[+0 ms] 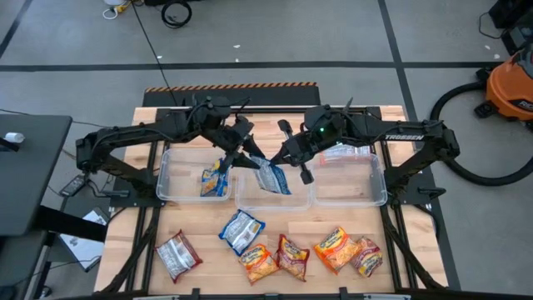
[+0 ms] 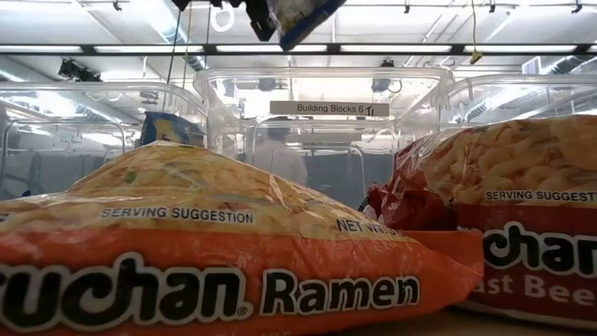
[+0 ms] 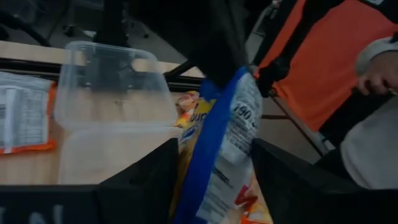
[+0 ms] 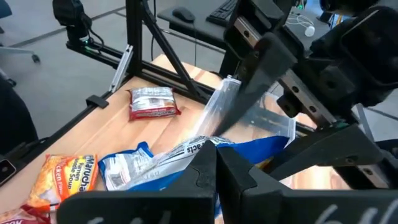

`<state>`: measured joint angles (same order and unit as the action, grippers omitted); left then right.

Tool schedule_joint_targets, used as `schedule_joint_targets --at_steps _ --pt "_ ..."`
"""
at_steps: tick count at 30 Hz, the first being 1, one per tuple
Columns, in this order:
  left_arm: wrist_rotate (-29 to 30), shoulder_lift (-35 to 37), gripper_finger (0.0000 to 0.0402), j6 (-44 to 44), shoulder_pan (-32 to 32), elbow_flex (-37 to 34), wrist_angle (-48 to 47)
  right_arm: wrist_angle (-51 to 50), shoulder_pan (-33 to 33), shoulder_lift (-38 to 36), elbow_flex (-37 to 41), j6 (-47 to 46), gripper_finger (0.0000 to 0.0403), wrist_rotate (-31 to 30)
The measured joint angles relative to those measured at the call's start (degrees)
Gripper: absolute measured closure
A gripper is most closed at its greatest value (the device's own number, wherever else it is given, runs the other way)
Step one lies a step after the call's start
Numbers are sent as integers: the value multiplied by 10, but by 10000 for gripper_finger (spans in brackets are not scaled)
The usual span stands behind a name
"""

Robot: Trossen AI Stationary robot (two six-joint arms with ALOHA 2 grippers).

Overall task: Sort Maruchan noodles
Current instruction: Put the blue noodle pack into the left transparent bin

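A blue-and-white noodle packet (image 1: 273,178) hangs in the air over the middle clear bin (image 1: 250,205), between both grippers. My left gripper (image 1: 250,158) comes from the left and my right gripper (image 1: 287,160) from the right; the right one is shut on this packet, the left one still closing on it. The low view shows only its lower corner (image 2: 298,14) at the top edge. Another blue packet (image 1: 215,181) lies in the left bin (image 1: 166,179), and a red-and-white one (image 1: 343,152) lies in the right bin (image 1: 376,188). Several more packets lie flat on the table's near part. My left gripper (image 3: 214,180) has the packet's body (image 3: 217,143) between its two fingers, one on the blue front, one on the white back. The packet stands on edge in the gap, lifted clear of the bin. My right gripper (image 4: 216,168) pinches the packet's white crimped edge (image 4: 193,148) between its shut fingers. It comes slanting down from the table's right. In the left wrist view its dark fingers (image 3: 217,50) sit on the packet's far end.
On the near part of the table lie a red-and-silver packet (image 1: 177,254), a blue one (image 1: 241,231), two orange ones (image 1: 258,263) (image 1: 336,248) and two red ones (image 1: 292,256) (image 1: 366,257). A person in orange (image 3: 311,56) stands beyond the table.
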<state>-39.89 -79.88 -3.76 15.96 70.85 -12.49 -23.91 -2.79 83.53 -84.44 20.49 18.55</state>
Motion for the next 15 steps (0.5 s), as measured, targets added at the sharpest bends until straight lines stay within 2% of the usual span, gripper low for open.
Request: schedule_joint_targets --at_steps 4,10,13,15 --pt "8 0 259 0 4 0 0 -1 0 0 0 -9 398 4" --pt "7 0 379 6 4 0 1 -1 0 0 0 -35 396 6" --pt "7 0 392 1 4 0 1 -1 0 0 0 -86 386 1" --pt "8 2 395 -2 3 0 0 2 0 0 0 -125 374 -24"
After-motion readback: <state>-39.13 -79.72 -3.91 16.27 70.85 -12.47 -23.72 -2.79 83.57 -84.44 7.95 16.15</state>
